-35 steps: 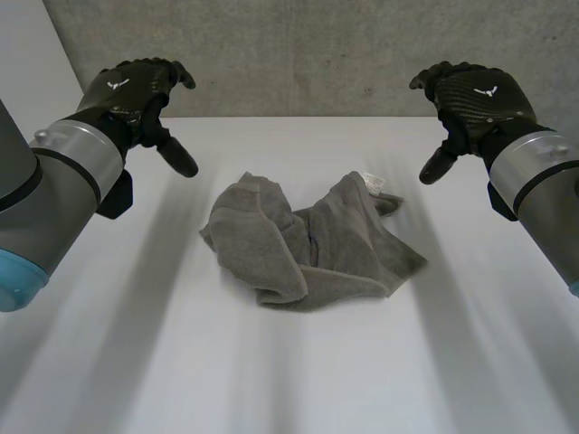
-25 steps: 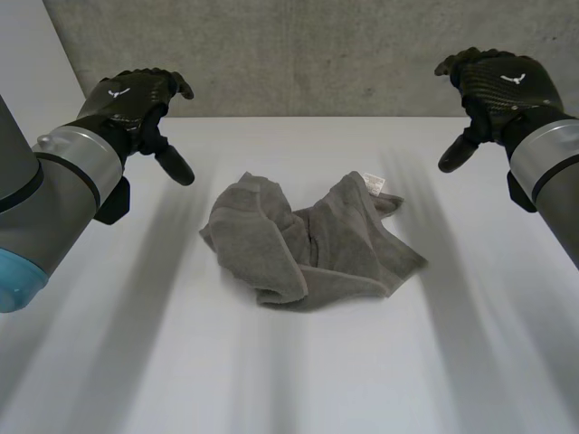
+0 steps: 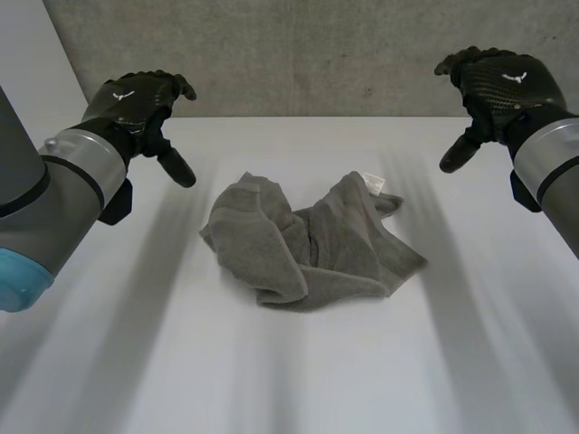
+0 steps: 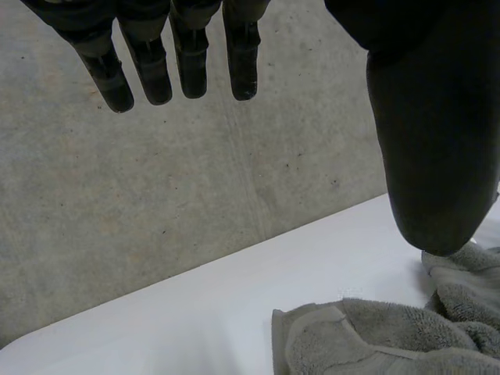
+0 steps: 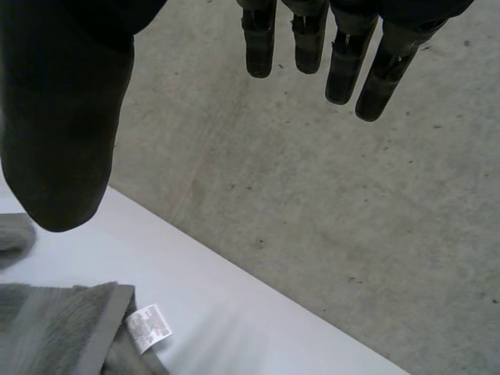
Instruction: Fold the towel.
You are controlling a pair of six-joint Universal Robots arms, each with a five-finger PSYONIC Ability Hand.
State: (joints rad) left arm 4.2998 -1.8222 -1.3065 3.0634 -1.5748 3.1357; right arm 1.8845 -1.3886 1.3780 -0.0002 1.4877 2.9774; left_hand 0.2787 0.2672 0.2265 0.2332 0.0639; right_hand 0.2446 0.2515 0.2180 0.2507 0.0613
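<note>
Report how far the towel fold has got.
Done: nothing; the towel lies crumpled on the table. In hand: nothing; the left hand and right hand hover open on either side, clear of the cloth. Left: grasp it, spread it flat, fold it.

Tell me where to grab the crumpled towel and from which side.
Probably pinch the towel at its labelled corner, coming down from the right with the right robot hand: that corner lies exposed at the heap's edge, nearest that open hand.
</note>
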